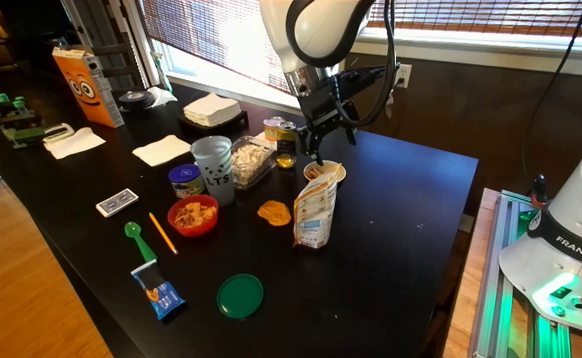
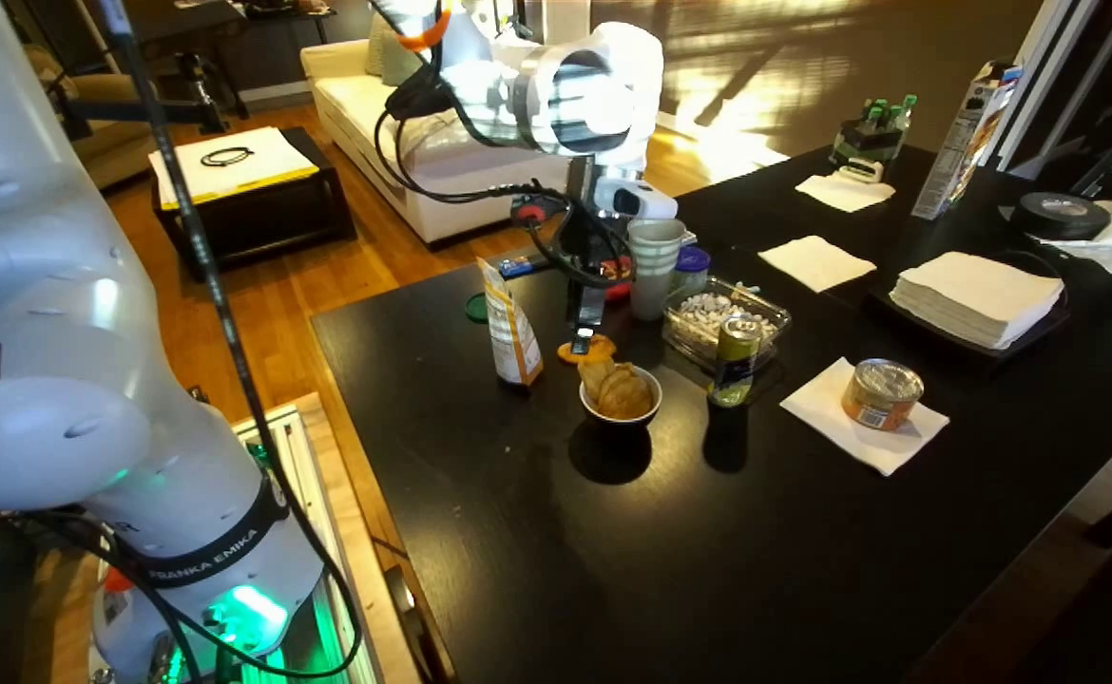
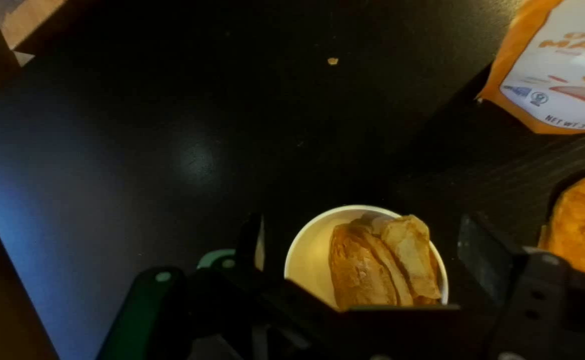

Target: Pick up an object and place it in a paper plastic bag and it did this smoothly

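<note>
My gripper (image 1: pixel 335 149) is open and empty, pointing down above a small bowl (image 2: pixel 619 418), dark outside with a white rim. In the wrist view the fingertips (image 3: pixel 365 245) stand apart on either side of the bowl. Several brown-orange dried slices (image 3: pixel 365 267) stand in it, one leaning over the rim. A flat orange slice (image 1: pixel 274 213) lies on the table beside it, also in the wrist view (image 3: pixel 582 225). An upright orange and white printed snack bag (image 1: pixel 316 211) stands close to the bowl. The small crinkled whitish-tan paper plastic bag lies beside the black tape roll.
Near the bowl stand a can (image 2: pixel 735 361), a clear box of white pieces (image 2: pixel 713 318), a tall cup (image 1: pixel 215 169) and a red bowl (image 1: pixel 193 215). Farther off are a napkin stack (image 1: pixel 211 110), a tin (image 2: pixel 883 392) and a green lid (image 1: pixel 240 296).
</note>
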